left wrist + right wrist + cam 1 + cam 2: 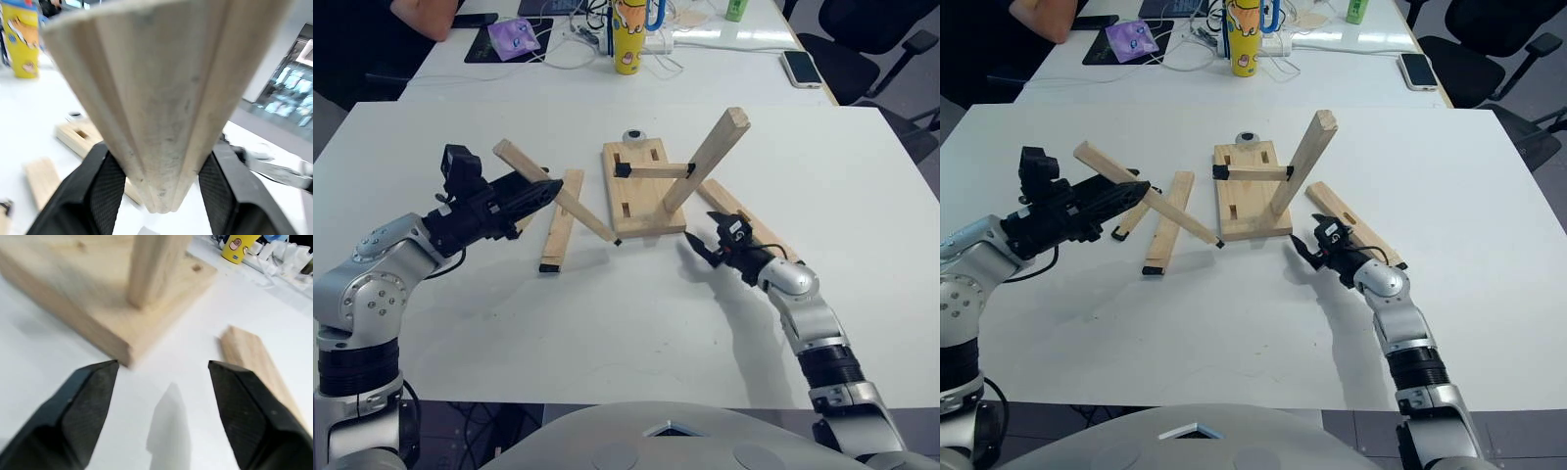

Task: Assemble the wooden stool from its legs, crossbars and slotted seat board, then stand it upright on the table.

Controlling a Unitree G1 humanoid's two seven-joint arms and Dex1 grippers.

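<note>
One leg (710, 157) stands tilted in the slotted seat board (641, 201), mid-table toward the far edge, with a crossbar (656, 170) jutting from it. The left gripper (540, 188) clamps a second leg (582, 211), which likely needs raising upright over a free slot. The right gripper (700, 253), fingers wide, sits beside the board's near right corner. No writing is legible.
</note>
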